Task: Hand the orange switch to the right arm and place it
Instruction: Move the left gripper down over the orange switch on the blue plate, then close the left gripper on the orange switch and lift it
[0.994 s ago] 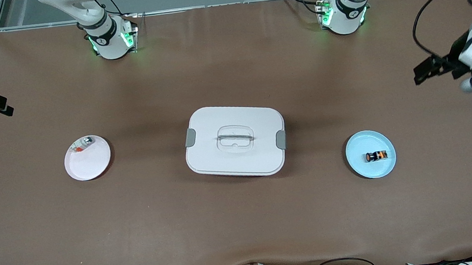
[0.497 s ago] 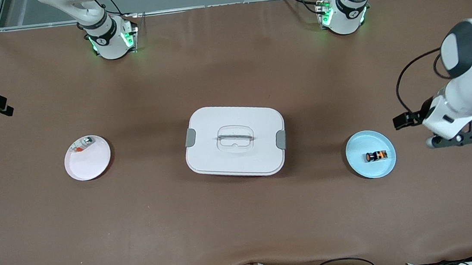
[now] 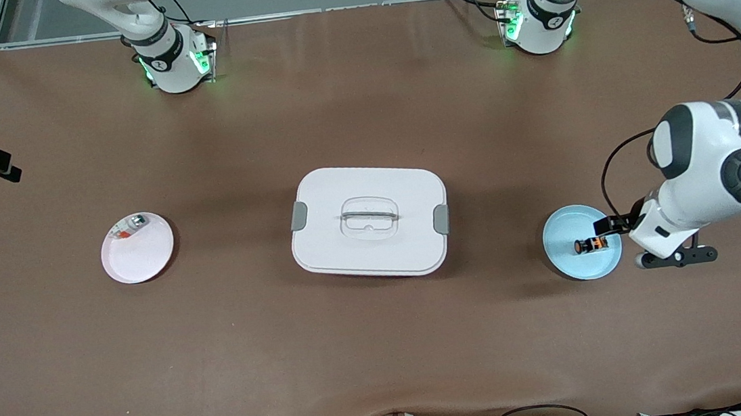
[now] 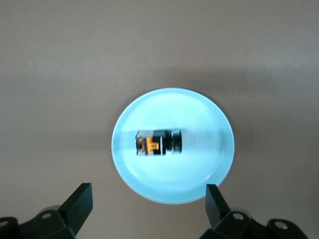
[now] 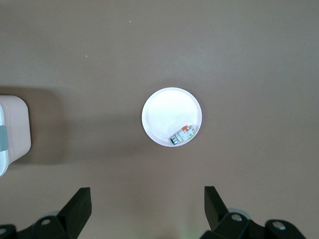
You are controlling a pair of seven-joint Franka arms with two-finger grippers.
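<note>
Front view: the orange switch (image 3: 591, 244) lies on the blue plate (image 3: 569, 255) toward the left arm's end of the surface, ungrasped, so pickup, handover and placing all remain. Left wrist view: the left claw (image 4: 149, 204) hangs wide open and empty over the switch. Right wrist view: the right claw (image 5: 148, 206), open and empty, waits above the white plate (image 5: 164, 112).

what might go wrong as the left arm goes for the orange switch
1. The orange switch lies on its side on the light blue plate; being round, it may roll off line when the open left gripper closes.
2. The shallow plate could slide or tip if a finger catches its rim.
</note>
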